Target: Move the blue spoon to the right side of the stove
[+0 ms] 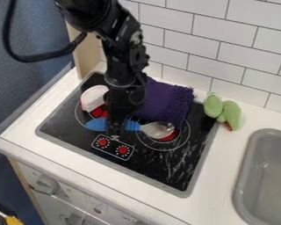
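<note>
The black gripper [114, 127] hangs down over the left half of the stove [189, 169], in front of the middle of the blue spoon's handle. The blue spoon [133, 125] lies across the middle of the black stovetop. Its handle shows on both sides of the gripper, and its silver bowl points right, over the right burner ring. Whether the gripper holds the handle is hidden by the gripper itself.
A purple cloth [166, 101] lies behind the spoon, near the stove's back edge. A pink and white toy [94, 97] sits at the back left. Right of the stove are a green plush toy [224, 110] and a grey sink [243, 176]; a tiled wall [225, 48] stands behind.
</note>
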Motion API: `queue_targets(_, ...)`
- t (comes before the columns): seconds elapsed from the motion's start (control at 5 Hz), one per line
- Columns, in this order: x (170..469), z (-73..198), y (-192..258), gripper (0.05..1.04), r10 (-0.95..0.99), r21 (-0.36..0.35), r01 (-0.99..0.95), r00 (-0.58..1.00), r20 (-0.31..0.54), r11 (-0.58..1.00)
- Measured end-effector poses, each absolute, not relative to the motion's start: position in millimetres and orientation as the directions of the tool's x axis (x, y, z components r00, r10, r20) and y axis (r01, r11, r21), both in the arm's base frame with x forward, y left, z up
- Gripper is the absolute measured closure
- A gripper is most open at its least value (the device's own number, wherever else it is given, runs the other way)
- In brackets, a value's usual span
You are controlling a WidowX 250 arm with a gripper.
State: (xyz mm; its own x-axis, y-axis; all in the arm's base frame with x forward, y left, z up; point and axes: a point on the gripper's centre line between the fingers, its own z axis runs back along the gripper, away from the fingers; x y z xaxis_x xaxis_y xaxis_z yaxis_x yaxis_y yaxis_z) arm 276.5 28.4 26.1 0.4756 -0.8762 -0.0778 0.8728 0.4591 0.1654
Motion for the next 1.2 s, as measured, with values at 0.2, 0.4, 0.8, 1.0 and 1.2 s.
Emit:
queue_targets(0.2, 261.1, 46.9, 12.3, 0.671, -0.812, 0.167, 0.809, 0.580, -0.067, 0.564)
queue_targets(0.4, 242.2, 55.2, -11.3, 0.671, -0.664, 0.140, 0.662, 0.747, -0.034, 0.737)
queue_targets(0.8, 229.0, 32.8, -34.3, 0.671, -0.236, -0.038, 0.234, 0.970, -0.060, 0.971)
queue_targets(1.0, 236.6, 21.1, -45.6, 0.671, -0.133, -0.052, 0.129, 0.988, -0.075, 0.990)
queue_targets(1.2, 248.8, 15.5, -58.9, 0.672, -0.079, -0.045, 0.076, 0.994, -0.071, 0.996)
